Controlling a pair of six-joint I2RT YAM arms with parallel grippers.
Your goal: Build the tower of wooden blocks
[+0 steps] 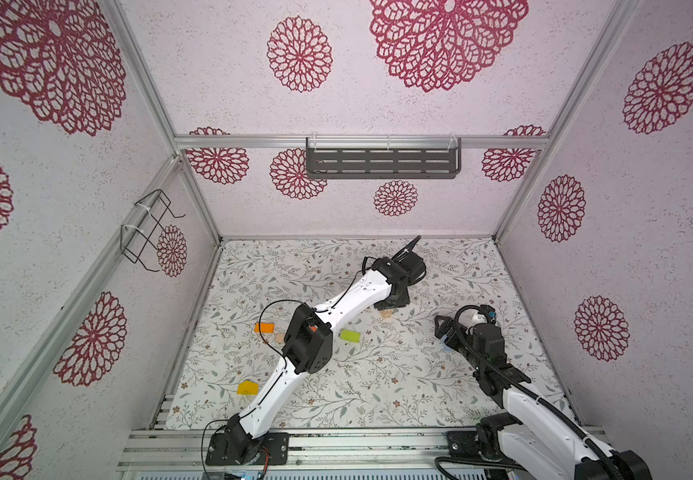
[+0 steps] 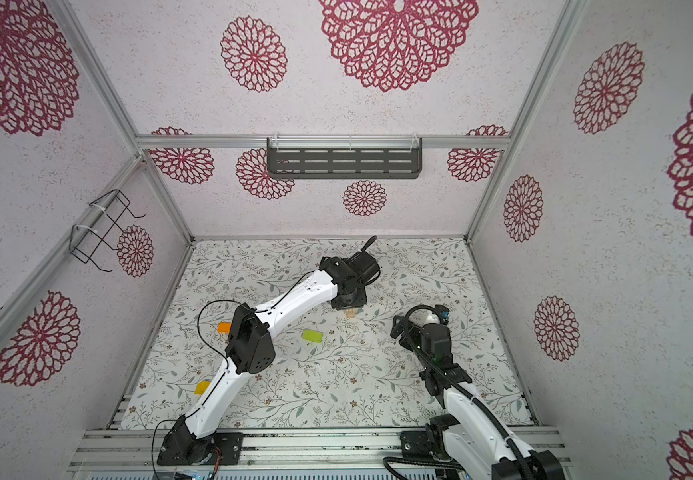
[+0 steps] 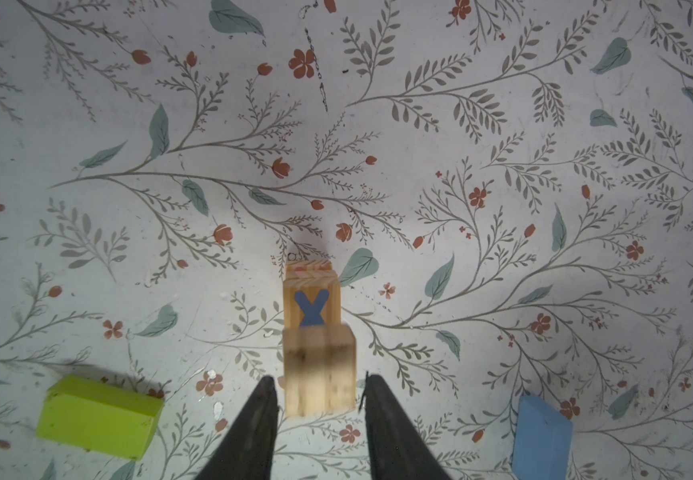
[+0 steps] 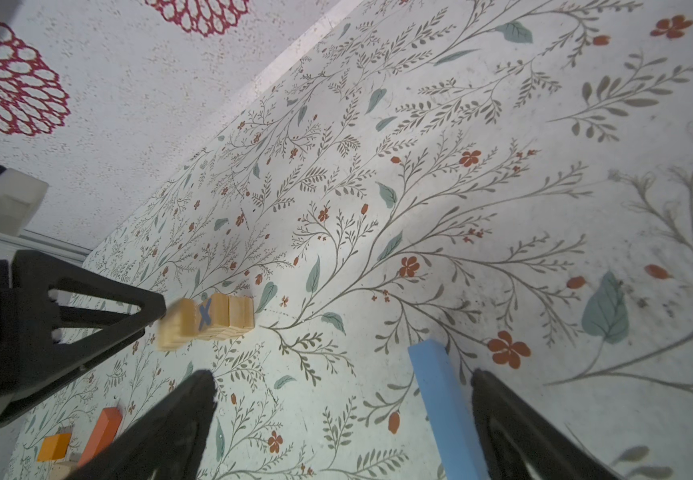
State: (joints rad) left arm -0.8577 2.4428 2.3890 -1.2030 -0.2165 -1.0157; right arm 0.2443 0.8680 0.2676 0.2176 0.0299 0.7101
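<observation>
The wood block tower (image 1: pixel 387 312) is four natural cubes high. The second from the top bears a blue X and the top cube (image 3: pixel 319 370) looks blurred. My left gripper (image 3: pixel 319 378) hangs over the tower, its fingers either side of the top cube with a thin gap on each side. In the right wrist view that top cube (image 4: pixel 174 328) sits slightly askew at the left gripper's fingertip (image 4: pixel 149 309). My right gripper (image 4: pixel 342 378) stands wide open around a light blue bar (image 4: pixel 440 407), which lies close to one finger.
Loose wood blocks lie on the floral table: a lime green bar (image 1: pixel 349 336), an orange one (image 1: pixel 264 328), a yellow one (image 1: pixel 247 387), a plain cube (image 1: pixel 280 337) and a red-orange bar (image 4: pixel 101 428). A grey shelf (image 1: pixel 382 162) and a wire basket (image 1: pixel 149 228) hang on the walls.
</observation>
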